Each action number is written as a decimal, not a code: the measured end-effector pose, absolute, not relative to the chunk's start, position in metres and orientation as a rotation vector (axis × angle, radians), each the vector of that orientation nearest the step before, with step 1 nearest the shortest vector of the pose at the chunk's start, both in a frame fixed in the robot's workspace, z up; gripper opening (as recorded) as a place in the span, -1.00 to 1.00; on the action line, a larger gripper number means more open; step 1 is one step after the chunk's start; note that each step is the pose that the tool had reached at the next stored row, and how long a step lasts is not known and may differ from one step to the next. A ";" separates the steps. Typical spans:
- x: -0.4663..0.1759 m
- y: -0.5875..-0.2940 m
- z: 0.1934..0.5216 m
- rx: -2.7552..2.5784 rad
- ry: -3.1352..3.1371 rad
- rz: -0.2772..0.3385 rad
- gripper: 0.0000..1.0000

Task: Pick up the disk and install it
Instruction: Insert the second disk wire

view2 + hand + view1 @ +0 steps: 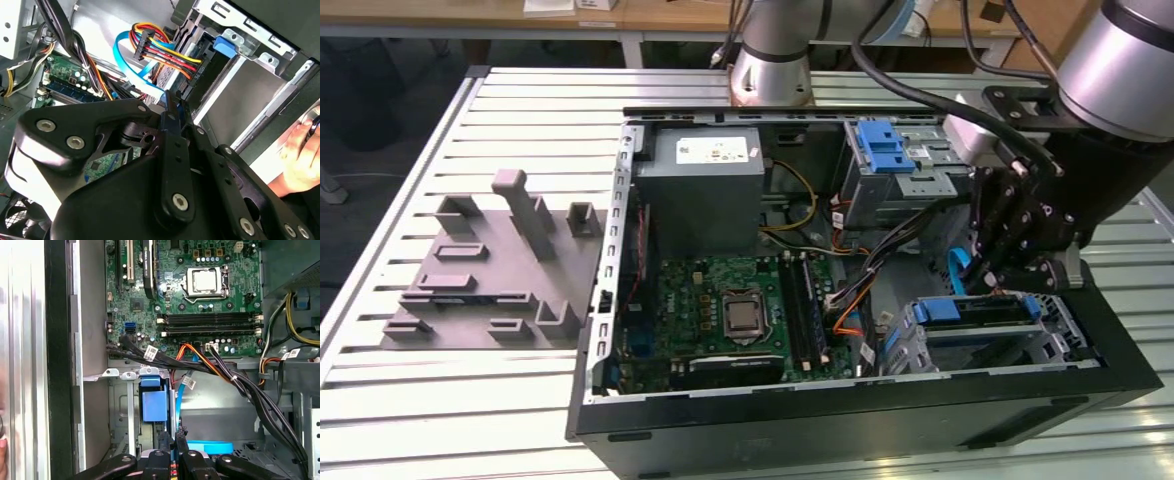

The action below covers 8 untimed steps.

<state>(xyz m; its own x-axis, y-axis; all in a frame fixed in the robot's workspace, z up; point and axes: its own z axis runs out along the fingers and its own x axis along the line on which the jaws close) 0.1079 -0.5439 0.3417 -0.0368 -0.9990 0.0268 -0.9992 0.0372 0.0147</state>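
Observation:
The disk sits in the lower drive cage at the case's front corner, on the exterior view's right, with its blue carrier frame facing the motherboard. The first wrist view shows that blue frame inside the cage. My gripper hangs just above the cage, fingertips down and shut. In both wrist views the two black fingers are pressed together, and I can make out nothing held between them. A light blue data cable loops just beyond the tips.
The open tower case lies on a slatted metal table. Black and coloured cable bundles cross beside the cage. The motherboard lies alongside it, and a grey fixture stands on the left. A person's hand rests by the case.

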 end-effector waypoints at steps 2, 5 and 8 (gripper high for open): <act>0.108 -0.545 0.341 2.159 -2.241 0.012 -0.68; 0.108 -0.547 0.339 2.160 -2.241 0.012 -0.68; 0.108 -0.547 0.338 2.159 -2.241 0.012 -0.68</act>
